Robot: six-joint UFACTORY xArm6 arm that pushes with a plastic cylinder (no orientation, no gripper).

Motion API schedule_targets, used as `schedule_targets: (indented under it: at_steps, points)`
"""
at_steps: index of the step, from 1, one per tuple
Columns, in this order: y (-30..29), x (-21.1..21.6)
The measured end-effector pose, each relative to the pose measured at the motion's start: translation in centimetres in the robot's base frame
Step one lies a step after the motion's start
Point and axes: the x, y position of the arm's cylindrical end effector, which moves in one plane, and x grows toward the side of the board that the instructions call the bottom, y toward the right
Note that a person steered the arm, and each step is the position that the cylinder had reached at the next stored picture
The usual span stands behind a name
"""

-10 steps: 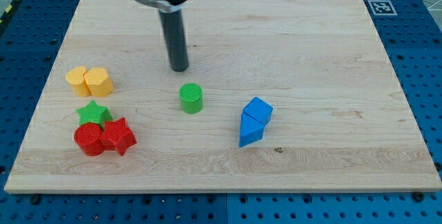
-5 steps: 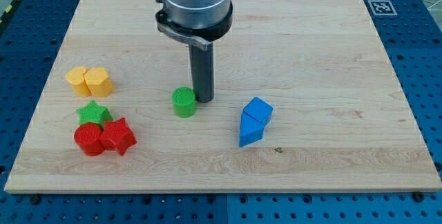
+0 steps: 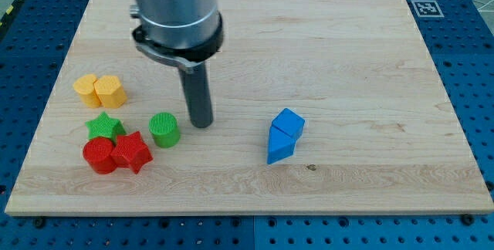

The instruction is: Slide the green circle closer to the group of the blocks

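The green circle (image 3: 164, 129) is seen near the left edge of the tabletop (image 3: 347, 49), just beside the red star (image 3: 132, 152) and near the green star (image 3: 104, 127). My tip (image 3: 201, 123) is set down just to the circle's right. No hand is carried, so nothing is grasped. Two yellow blocks (image 3: 100, 90) and a red circle (image 3: 99, 156) are grouped at the left. Two blue blocks (image 3: 284, 135) are found pressed together.

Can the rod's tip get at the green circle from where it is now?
Probably yes. My tip sits just to the view's right of the green circle, with only bare board between them.
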Motion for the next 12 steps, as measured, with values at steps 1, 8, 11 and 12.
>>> schedule_targets:
  at_steps: [1,8,11,12]
  points:
    - [0.1,1.5]
    - [-5.3,1.2]
    - [-5.9,1.2]
    - [-5.9,1.2]
